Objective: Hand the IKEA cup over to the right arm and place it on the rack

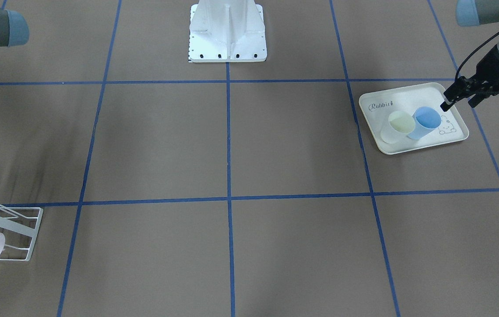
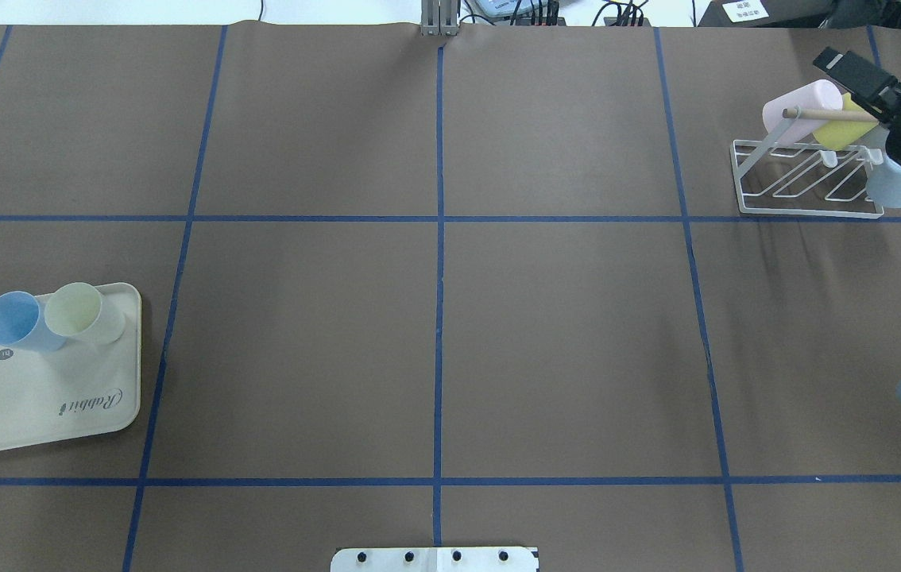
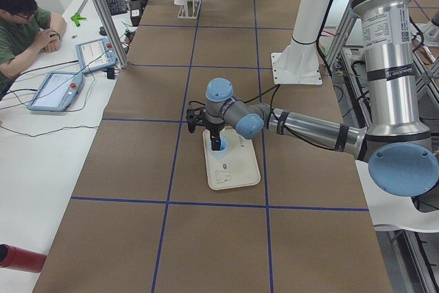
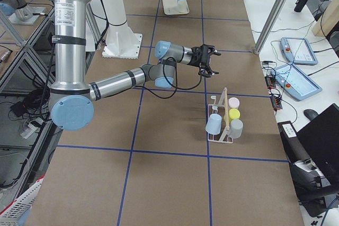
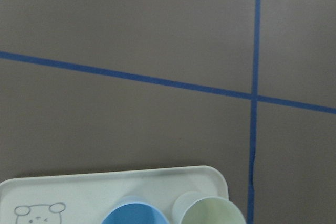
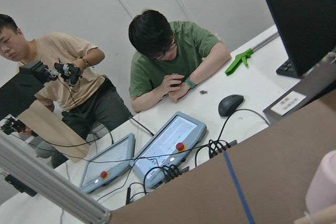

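Though overhead clips it, front view shows left tool (image 1: 459, 104) spread — near blue cup (image 1: 425, 122).

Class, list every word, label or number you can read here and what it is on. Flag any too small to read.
"Rabbit": script print on the cream tray.
Dark bubble beside the tray's animal drawing: too small to read.
Sticker on the left arm: too small to read.
White card beyond the table's far edge: too blurred to read.
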Motion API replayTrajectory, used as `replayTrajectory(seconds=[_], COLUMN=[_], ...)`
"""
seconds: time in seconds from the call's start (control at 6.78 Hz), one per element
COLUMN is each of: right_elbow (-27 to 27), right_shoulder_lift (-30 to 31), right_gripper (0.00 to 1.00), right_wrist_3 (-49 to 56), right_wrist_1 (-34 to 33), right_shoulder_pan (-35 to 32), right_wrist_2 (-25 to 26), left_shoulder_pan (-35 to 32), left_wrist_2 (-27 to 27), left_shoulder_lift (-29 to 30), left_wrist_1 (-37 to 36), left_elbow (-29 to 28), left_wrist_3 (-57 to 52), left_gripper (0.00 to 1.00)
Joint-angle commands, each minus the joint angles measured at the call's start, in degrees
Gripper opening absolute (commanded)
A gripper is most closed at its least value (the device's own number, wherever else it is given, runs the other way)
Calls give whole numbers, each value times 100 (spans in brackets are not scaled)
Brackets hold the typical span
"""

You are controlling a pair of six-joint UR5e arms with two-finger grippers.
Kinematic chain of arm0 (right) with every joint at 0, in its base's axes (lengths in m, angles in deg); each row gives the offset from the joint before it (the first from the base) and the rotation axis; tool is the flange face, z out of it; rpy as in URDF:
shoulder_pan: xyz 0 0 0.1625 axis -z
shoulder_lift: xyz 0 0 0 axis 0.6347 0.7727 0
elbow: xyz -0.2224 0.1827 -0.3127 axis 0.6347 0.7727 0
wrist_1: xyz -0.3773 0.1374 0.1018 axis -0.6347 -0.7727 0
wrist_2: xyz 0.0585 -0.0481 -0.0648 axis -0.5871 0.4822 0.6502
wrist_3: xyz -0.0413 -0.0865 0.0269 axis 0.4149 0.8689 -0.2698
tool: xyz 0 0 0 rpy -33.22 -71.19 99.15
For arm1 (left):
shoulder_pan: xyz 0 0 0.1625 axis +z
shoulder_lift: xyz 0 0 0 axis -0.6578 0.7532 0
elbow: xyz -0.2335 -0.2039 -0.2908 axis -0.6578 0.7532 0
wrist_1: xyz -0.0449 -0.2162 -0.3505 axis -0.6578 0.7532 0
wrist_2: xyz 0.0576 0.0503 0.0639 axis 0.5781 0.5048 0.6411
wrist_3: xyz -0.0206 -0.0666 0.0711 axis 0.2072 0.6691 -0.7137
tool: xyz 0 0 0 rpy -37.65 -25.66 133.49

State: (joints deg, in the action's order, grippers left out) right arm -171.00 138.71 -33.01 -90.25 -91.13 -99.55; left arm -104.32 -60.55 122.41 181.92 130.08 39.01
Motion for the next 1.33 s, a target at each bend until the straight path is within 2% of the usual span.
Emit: replayTrajectory(seconds=[0.0, 0.29, 0.74, 1.03, 1.18], right_elbow=[-30, -30, 22, 22, 22], right_shoulder_lift=[-396, -817, -916, -916, -916], right_gripper=[100, 100, 100, 100, 100], right_wrist_3=[-1032, -1876, -1941, -1941, -1941], right_wrist_1=[54, 72, 72, 72, 72], right_shoulder_pan=[22, 153, 295, 304, 304], right_wrist_2=[-761, -1062, -1063, -1063, -1063], left_shoulder_pan=[87, 525, 763, 790, 790], left_wrist_2=[-5, 39, 65, 74, 66], left_shoulder_lift=[38, 47, 56, 170, 214], left_wrist_1=[1, 1, 19, 18, 1], left_elbow=[-303, -409, -611, -786, -822], left_wrist_3=[0, 1, -8, -8, 9], left_gripper=[100, 100, 98, 73, 40])
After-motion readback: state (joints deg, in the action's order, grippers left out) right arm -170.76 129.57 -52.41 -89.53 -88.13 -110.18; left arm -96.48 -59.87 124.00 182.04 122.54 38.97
